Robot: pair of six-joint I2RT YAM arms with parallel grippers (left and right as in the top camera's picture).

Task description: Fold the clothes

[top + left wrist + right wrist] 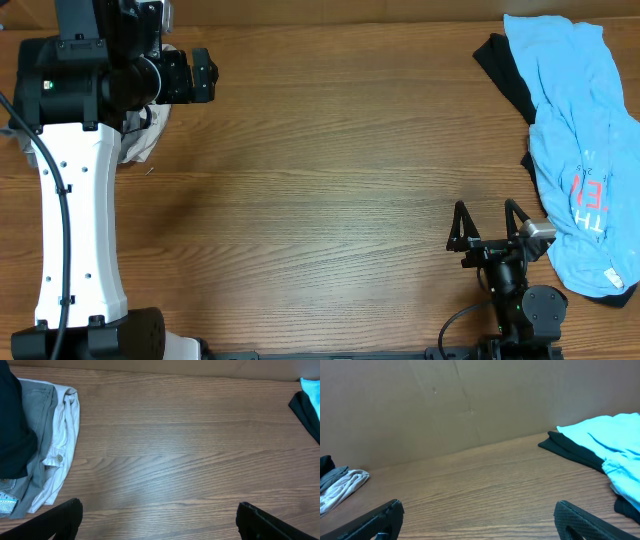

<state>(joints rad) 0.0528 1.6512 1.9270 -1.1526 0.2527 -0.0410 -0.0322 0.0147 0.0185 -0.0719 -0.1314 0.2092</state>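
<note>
Overhead, the left gripper [206, 76] and right gripper [486, 222] are seen spread; the black shirt [506, 72] could be dragged along under the overlapping blue shirt [580, 120].

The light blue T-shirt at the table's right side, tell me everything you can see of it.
The light-blue T-shirt is soft fabric with red printed letters, partly lost in folds. It lies unfolded and rumpled along the table's right edge, draped over a black garment that peeks out beneath it. The open right gripper stands beside it, not touching.
</note>
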